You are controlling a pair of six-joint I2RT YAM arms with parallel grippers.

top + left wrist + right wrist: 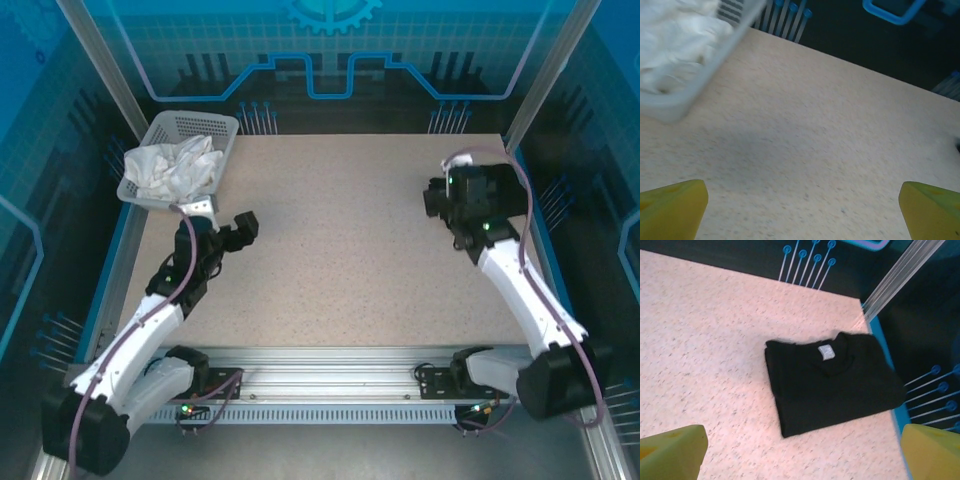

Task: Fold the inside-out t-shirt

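The t-shirt (832, 385) lies folded flat by the desk's (715, 340) right edge, our right pincer (804, 440) and left pincer (802, 192) both spread empty, so we reckon only pulling clear remains.

This is a robotics lab test cell. A speckled counter (340, 250) is boxed in by aluminium posts (105, 65) and blue translucent panels (420, 40) printed with gear and circuit graphics. A left arm (150, 320) and a right arm (520, 285) are bolted to a slotted metal rail (330, 370) along the counter's near edge. A plastic basket (226, 148) sits at its far left corner.
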